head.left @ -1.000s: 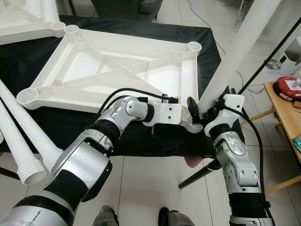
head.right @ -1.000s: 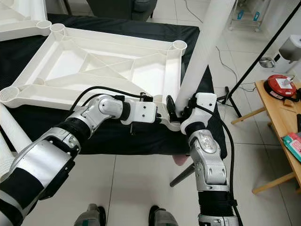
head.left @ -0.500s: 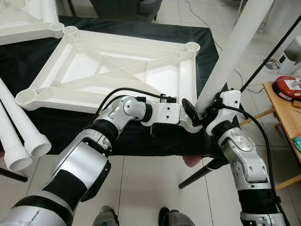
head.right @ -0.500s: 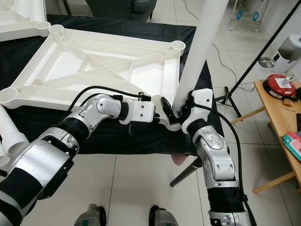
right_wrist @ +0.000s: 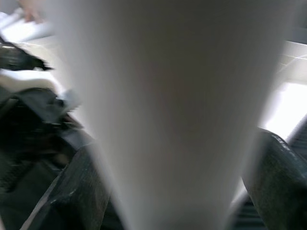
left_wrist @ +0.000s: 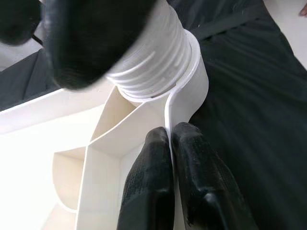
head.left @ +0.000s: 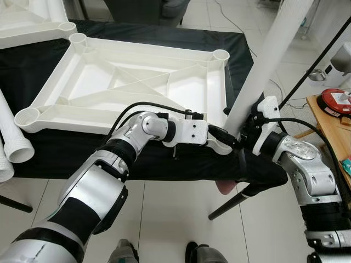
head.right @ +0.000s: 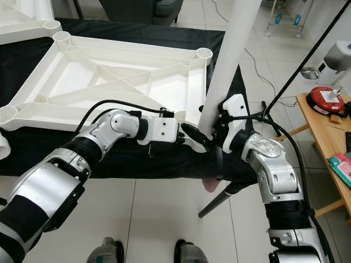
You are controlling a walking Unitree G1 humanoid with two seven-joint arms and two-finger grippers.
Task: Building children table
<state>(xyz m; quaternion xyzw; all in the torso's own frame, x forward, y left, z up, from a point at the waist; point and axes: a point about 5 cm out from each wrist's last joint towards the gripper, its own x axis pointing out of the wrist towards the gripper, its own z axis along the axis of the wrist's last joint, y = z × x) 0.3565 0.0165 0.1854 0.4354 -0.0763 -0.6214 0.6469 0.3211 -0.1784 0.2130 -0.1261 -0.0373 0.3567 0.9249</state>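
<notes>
Black cloth (head.left: pixel 137 156) covered the work surface. White tabletop (head.left: pixel 131 82) lay on it upside down, ribs up, a round socket at each corner. Tabletop spread out ahead of both grippers, its near right corner right at them.

Long white leg (head.left: pixel 263 66) stood nearly upright, tilted slightly, its threaded lower end seated in that near right corner socket (left_wrist: pixel 192 72). Leg rose up between the right gripper's fingers and out of the top of the head views.

Right gripper (head.right: pixel 219 129) was clamped around the leg low down, just above the socket, one dark finger (right_wrist: pixel 72 191) on each side of the shaft.

Left gripper (left_wrist: pixel 172 182) was pinched tight on the thin white rim of the tabletop, just beside the socket, fingertips nearly meeting with only the wall between them.

Two loose legs (head.left: pixel 13 145) lay far off beyond the left arm, at the cloth's edge.
</notes>
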